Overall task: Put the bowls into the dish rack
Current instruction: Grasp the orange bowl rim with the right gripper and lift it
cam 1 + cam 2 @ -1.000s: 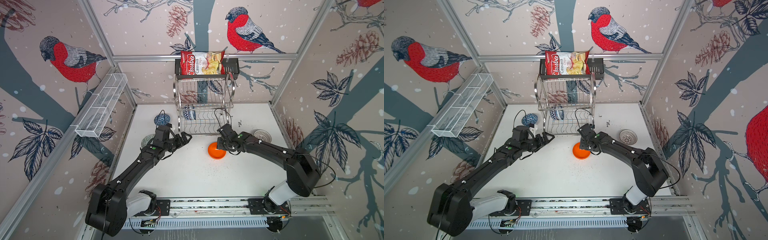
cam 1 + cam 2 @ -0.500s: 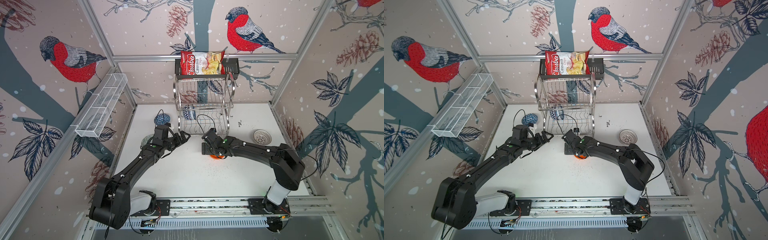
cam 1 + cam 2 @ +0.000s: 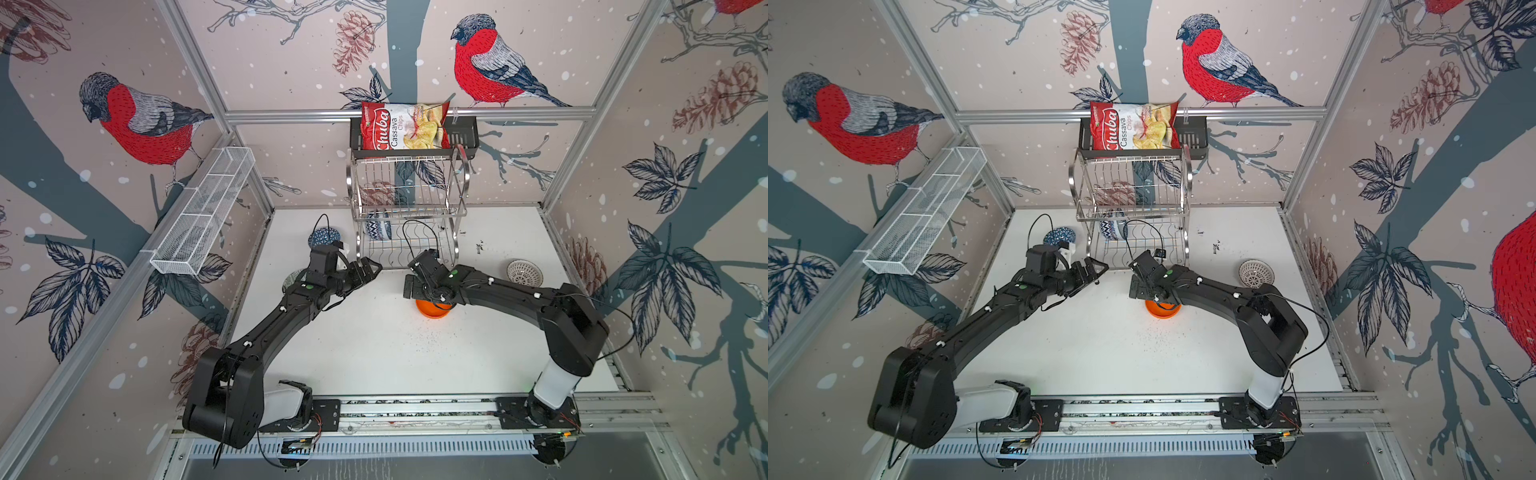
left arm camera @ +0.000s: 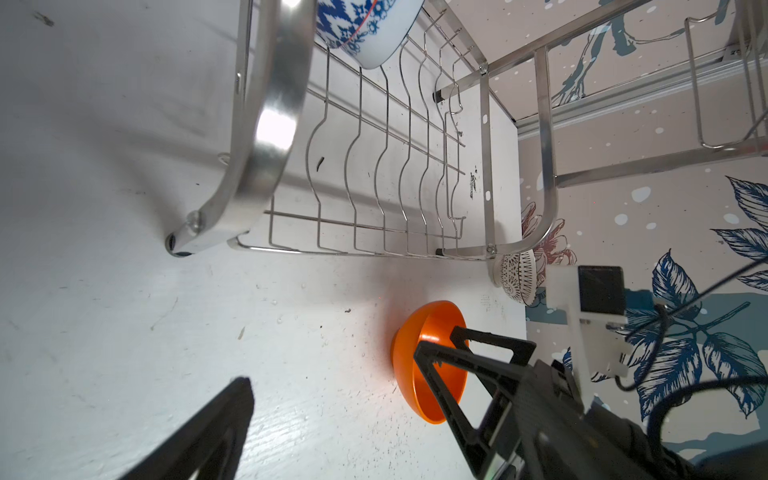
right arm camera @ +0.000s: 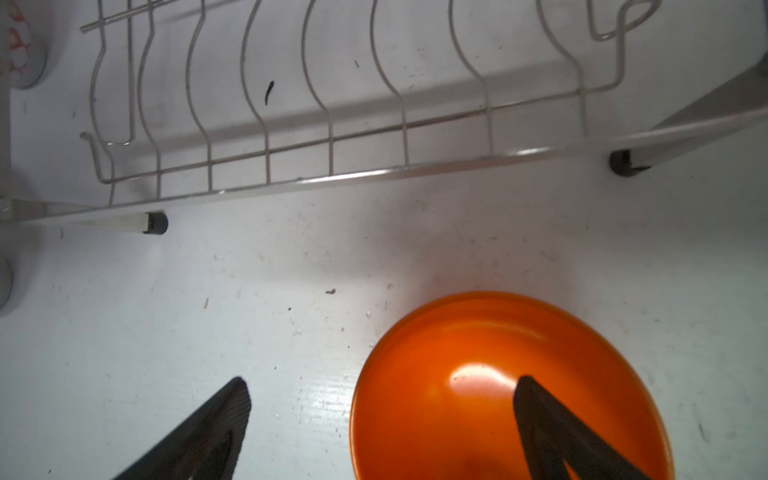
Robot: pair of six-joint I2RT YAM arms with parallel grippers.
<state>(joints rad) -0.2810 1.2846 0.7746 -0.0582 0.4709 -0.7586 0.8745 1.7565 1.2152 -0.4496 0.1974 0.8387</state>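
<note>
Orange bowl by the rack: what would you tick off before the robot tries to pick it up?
1. The right gripper is open: ok.
2. Its fingers straddle the rim of the orange bowl, one over the inside, one outside: ok.
3. The bowl sits upright on the table: ok.
4. The left gripper is open and apart from the bowl: ok.
5. The dish rack has free slots on its lower shelf: ok.
6. The fingers are low enough to grip the rim: cannot tell.
</note>
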